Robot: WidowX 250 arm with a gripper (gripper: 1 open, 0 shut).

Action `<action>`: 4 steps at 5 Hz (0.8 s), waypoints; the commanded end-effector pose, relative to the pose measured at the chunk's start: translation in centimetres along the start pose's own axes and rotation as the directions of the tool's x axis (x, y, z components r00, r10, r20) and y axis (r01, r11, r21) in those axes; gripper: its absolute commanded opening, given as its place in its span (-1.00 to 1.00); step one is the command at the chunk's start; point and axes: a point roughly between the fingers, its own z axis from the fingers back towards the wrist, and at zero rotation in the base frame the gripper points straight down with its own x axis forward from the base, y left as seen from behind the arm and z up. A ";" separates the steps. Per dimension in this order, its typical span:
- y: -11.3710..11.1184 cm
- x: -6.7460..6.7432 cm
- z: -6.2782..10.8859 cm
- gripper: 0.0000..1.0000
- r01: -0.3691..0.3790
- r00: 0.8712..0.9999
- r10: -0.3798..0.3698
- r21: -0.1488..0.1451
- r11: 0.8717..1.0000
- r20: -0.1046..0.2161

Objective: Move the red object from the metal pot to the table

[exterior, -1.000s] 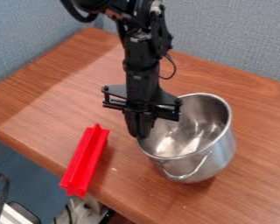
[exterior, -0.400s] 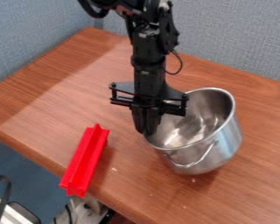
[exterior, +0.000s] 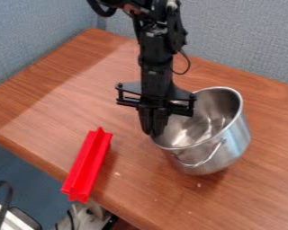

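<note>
The red object (exterior: 86,163) lies flat on the table (exterior: 62,90) near its front edge, left of the metal pot (exterior: 212,130). The pot stands tilted, its shiny inside facing me with nothing in it, its wire handle hanging at the front. My gripper (exterior: 155,132) points straight down at the pot's left rim, with its fingers closed on the rim and its thin wall between them. It is well apart from the red object.
A blue wall (exterior: 248,36) runs behind the table. The table's darker rounded front edge (exterior: 39,154) passes just below the red object's lower end. Cables (exterior: 86,216) hang below the edge.
The arm and gripper have shifted a little to the right and back, and the pot has slid the same way with them. The red object has stayed put.
</note>
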 end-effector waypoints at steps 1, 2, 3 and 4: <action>-0.3 -0.7 -2.8 -1.00 0.009 0.997 -0.006 0.036 0.999 -0.079; -0.3 -0.7 -3.0 -1.00 0.010 0.997 -0.007 0.043 0.999 -0.083; -0.3 -0.7 -3.1 -1.00 0.012 0.996 -0.007 0.048 0.999 -0.086; -0.3 -0.7 -3.3 -1.00 0.012 0.996 -0.008 0.052 0.999 -0.090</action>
